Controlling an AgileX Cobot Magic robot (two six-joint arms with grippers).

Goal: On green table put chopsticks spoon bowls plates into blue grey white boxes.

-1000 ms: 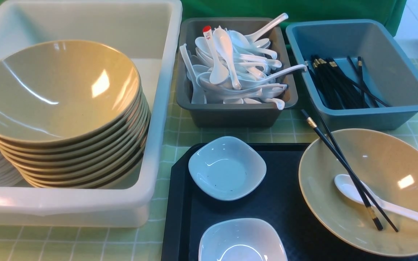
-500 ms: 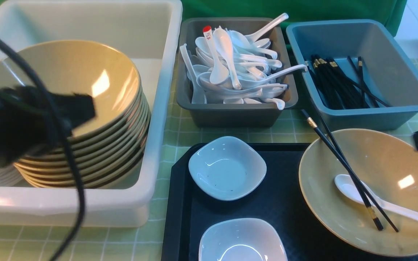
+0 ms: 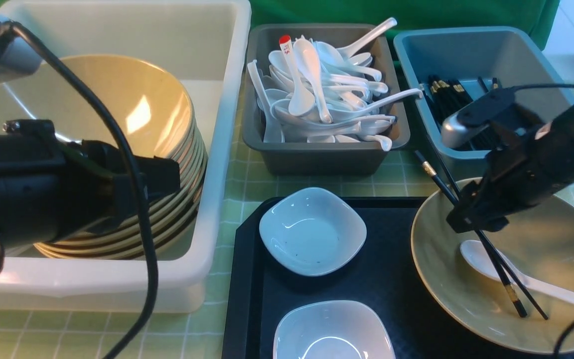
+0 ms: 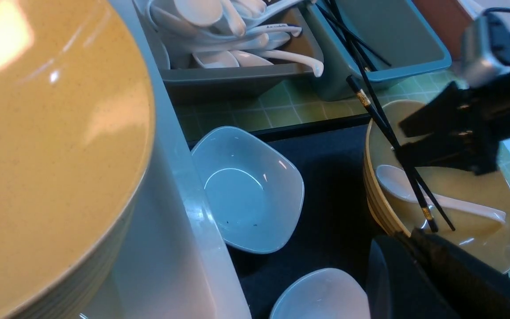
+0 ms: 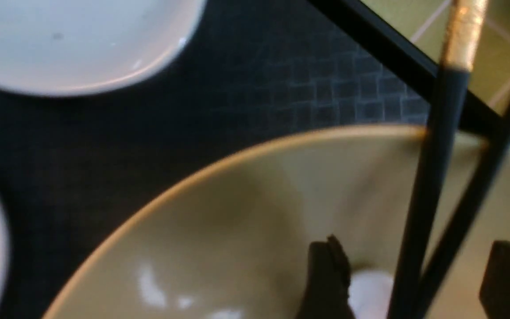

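A tan bowl [image 3: 556,269] sits on the black tray at the right. A white spoon [image 3: 561,293] lies in it, and two black chopsticks [image 3: 511,289] rest across its rim. My right gripper [image 3: 474,217] hovers open over the bowl. In the right wrist view the chopsticks [image 5: 432,186] pass between its fingers without touching them. Two white plates [image 3: 312,230] [image 3: 332,331] rest on the tray. My left gripper [image 3: 160,177] is shut and empty, in front of the stacked bowls [image 3: 117,94] in the white box [image 3: 217,149].
The grey box [image 3: 317,157] holds several spoons and the blue box [image 3: 466,50] holds several chopsticks. Both stand on the green table [image 3: 247,184] behind the black tray [image 3: 391,279]. The left arm's cable hangs across the white box's front.
Both arms have come into view. The left arm moved right across the white box. The right gripper came down over the bowl and opened around the chopsticks.
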